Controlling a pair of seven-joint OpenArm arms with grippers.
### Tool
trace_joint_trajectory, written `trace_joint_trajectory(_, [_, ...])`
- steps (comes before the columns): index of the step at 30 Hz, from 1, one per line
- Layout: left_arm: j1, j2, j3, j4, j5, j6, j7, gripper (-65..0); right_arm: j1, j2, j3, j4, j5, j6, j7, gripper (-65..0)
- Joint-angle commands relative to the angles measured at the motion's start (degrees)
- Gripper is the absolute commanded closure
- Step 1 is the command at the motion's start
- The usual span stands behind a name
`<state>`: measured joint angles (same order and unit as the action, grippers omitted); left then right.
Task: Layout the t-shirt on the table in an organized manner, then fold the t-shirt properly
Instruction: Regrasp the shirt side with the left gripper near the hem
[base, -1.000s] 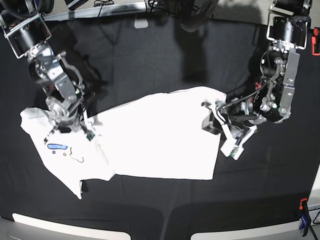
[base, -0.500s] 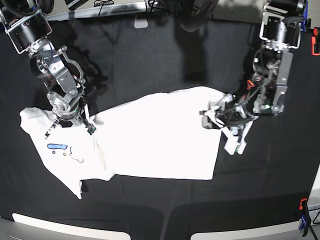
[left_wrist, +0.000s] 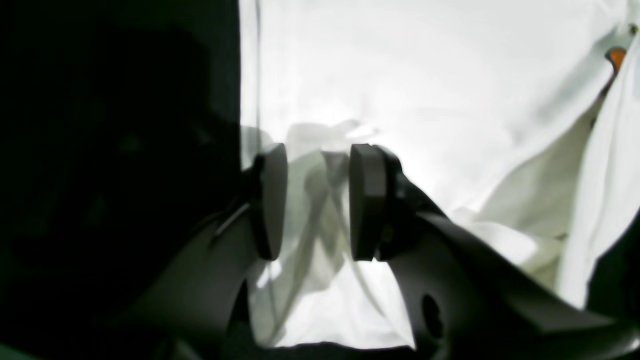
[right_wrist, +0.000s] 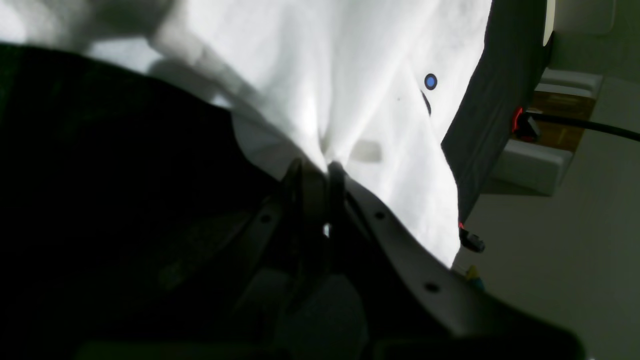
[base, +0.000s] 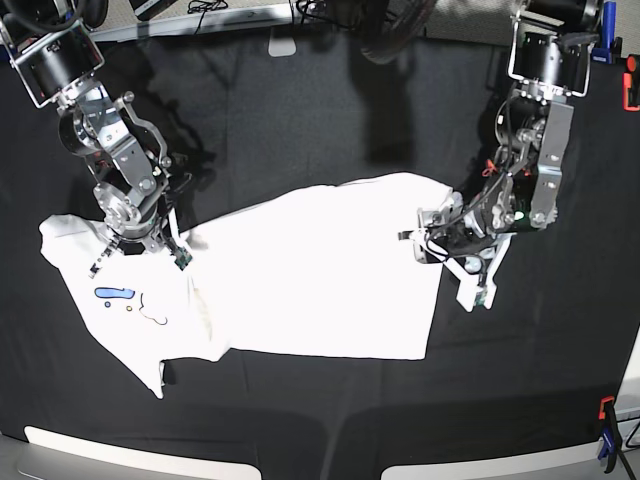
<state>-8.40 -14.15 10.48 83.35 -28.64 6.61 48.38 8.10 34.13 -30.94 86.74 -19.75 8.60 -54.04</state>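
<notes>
1. Two arms work one t-shirt (base: 310, 275), which lies mostly flat across the middle of the black desk (base: 300, 110), back panel up, long axis running 9 to 3 o'clock in the base view.
2. Your right gripper (base: 140, 245), at 9 o'clock in that view, has its jaws clenched on a fold of the shirt near the printed end; its wrist view shows cloth puckering into the closed pads (right_wrist: 305, 182). This pinch likely anchors that end so the fabric can be drawn straight.
3. Your left gripper (base: 432, 245), at 3 o'clock, has its jaws parted. In its wrist view the two pads (left_wrist: 270, 200) stand apart with white cloth visible between them but not squeezed; you appear to have nothing held on this side.
4. One turned-over flap at the 9 o'clock end shows the print: one blue bar (base: 114, 293) and small marks beside it. A touch of orange (left_wrist: 617, 56) peeps out at 2 o'clock in the left wrist view.
5. Count: one shirt, two grippers, one blue clamp (base: 606, 442) at 4 o'clock on the desk edge.
6. Judged from this, layout is unfinished and no folding has begun.
</notes>
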Motion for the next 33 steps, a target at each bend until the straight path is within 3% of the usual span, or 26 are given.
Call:
trace_joint_trajectory(1, [-1.22,-0.28,-0.26,0.33,-0.57,0.79,-0.94,-19.6,1.09,0.81,0.55,0.90,-1.25,-0.48,0.20,0.0])
trace_joint_trajectory(14, [-1.44,0.17,-0.26,-3.13,-11.96,0.44,1.05,-19.6,1.09,0.81,0.55,0.90,-1.22,-0.48,0.20,0.0])
trace_joint_trajectory(19, [-1.44,0.17,-0.26,-3.13,-14.56,-3.23,1.03,-19.6,1.09,0.81,0.55,0.90,-1.20,-0.48,0.20,0.0])
trace_joint_trajectory(26, [-1.46,0.17,-0.26,-3.13,-14.27,-3.23,0.15,-19.6,1.09,0.81,0.55,0.90,-1.05,-0.50,0.20,0.0])
trace_joint_trajectory(30, [-1.53,0.15,-0.28,-3.13,-9.84,-3.21,-2.36,-19.6,1.09,0.81,0.55,0.90,-1.05,-0.50,0.20,0.0])
trace_joint_trajectory(33, [-1.64,0.17,-0.26,-3.10,-10.01,-3.21,-2.62,-19.6,1.09,0.81,0.55,0.90,-1.03,-0.50,0.22,0.0])
